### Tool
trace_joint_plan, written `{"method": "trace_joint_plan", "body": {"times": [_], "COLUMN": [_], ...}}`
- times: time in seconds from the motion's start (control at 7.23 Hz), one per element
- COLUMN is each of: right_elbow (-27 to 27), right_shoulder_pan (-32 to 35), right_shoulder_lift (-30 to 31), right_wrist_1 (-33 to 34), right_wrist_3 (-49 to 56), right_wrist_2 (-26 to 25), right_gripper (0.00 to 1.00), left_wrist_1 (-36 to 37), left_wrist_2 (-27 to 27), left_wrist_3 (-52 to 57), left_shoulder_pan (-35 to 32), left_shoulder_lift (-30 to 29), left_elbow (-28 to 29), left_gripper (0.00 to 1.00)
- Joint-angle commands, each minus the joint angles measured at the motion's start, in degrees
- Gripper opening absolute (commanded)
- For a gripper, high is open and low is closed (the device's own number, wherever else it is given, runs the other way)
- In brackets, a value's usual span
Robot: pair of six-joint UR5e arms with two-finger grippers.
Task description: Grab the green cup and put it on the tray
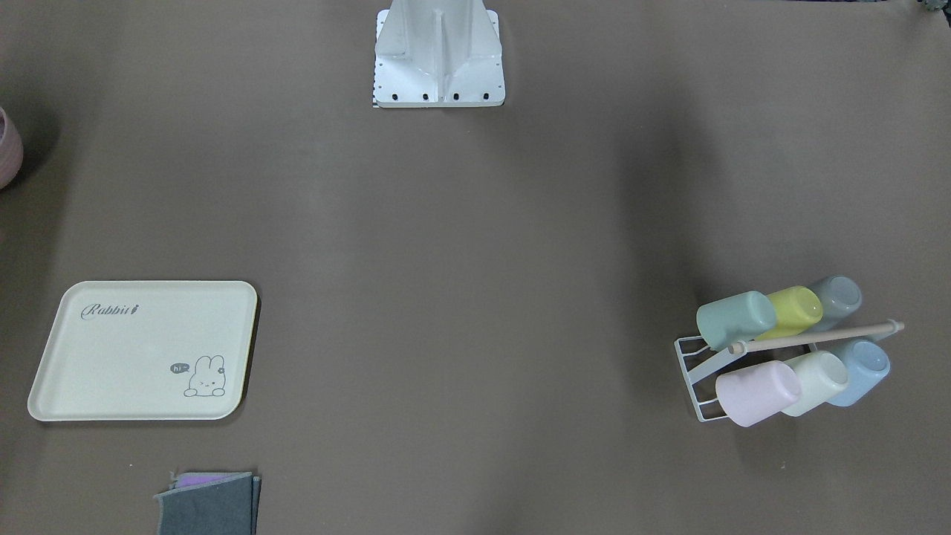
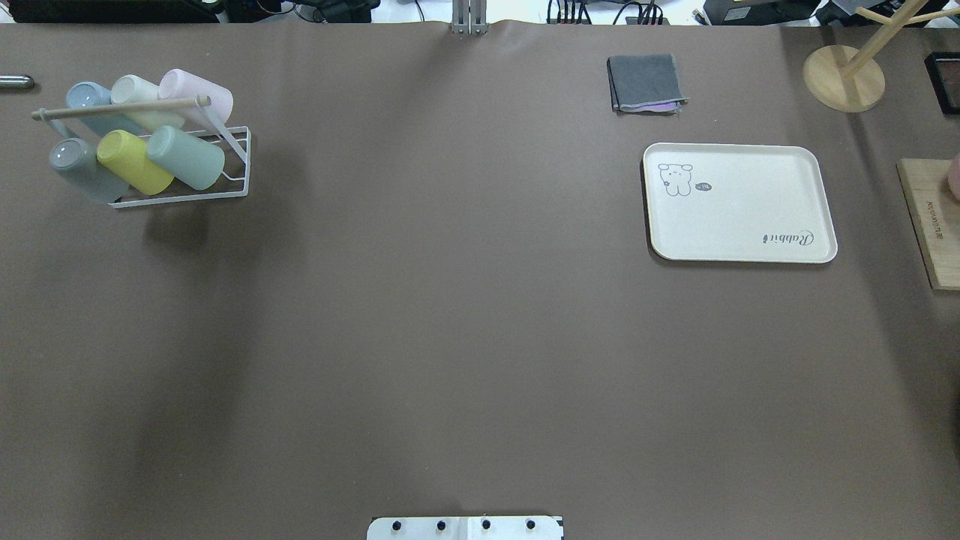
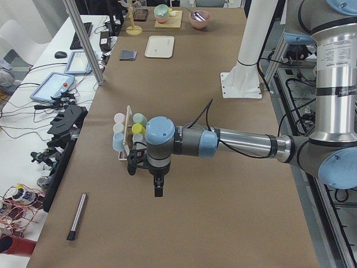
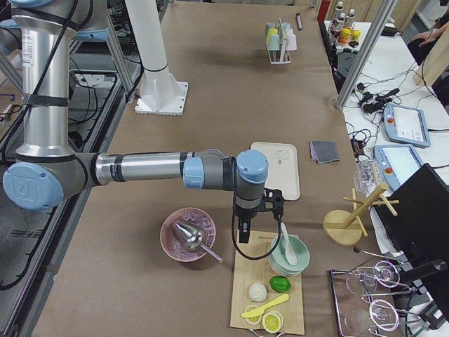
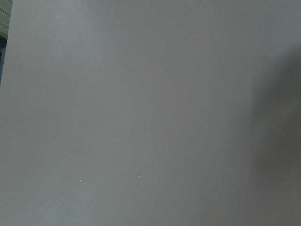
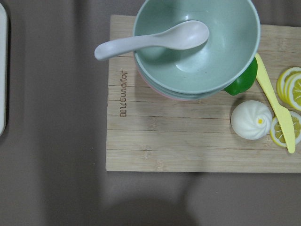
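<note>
The pale mint green cup (image 1: 735, 318) lies tilted on a white wire rack (image 1: 695, 375), beside a yellow-green cup (image 1: 795, 310); it also shows in the overhead view (image 2: 185, 157). The cream "Rabbit" tray (image 1: 134, 349) lies flat and bare at the other end of the table (image 2: 750, 210). My left gripper (image 3: 158, 187) hangs above bare table, short of the rack, and shows only in the exterior left view, so I cannot tell if it is open. My right gripper (image 4: 243, 232) hovers over a wooden board past the tray; I cannot tell its state.
The rack also holds pink (image 1: 756, 392), cream-white (image 1: 817, 383) and blue (image 1: 858, 371) cups under a wooden bar (image 1: 817, 336). A folded grey cloth (image 2: 645, 82) lies near the tray. The wooden board (image 6: 188, 141) carries stacked bowls (image 6: 197, 47), a bun and lemon slices.
</note>
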State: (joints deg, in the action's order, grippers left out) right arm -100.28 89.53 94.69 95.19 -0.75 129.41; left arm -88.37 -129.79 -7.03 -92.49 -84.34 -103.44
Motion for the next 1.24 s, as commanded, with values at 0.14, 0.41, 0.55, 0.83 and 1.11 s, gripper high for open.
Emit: {"method": "trace_joint_plan", "body": {"times": [0.14, 0.41, 0.55, 0.83, 1.11], "right_elbow": [-0.09, 0.08, 0.26, 0.78, 1.05], "right_shoulder_pan": [-0.59, -0.59, -0.59, -0.67, -1.11], "right_shoulder_lift": [-1.00, -1.00, -1.00, -1.00, -1.09], "right_wrist_1": [0.00, 0.09, 0.09, 0.09, -3.74], "right_wrist_3": [-0.12, -0.39, -0.39, -0.13, -0.73], "right_wrist_2": [0.14, 0.58, 0.67, 0.84, 3.12], "right_gripper": [1.00, 1.00, 1.00, 1.00, 1.00], "left_wrist_1": [-0.58, -0.67, -0.58, -0.32, -0.32], "left_wrist_2": [-0.29, -0.38, -0.38, -0.29, 0.23], "left_wrist_3": [0.00, -0.52, -0.87, -4.28, -11.06], "left_shoulder_pan": [0.29, 1.34, 3.44, 7.21, 14.41], "left_shoulder_lift": [0.76, 0.06, -0.29, -3.01, -5.90], "left_elbow": [1.31, 0.97, 0.09, -3.32, -8.15], "left_gripper": [0.98, 0.98, 0.98, 0.98, 0.98]}}
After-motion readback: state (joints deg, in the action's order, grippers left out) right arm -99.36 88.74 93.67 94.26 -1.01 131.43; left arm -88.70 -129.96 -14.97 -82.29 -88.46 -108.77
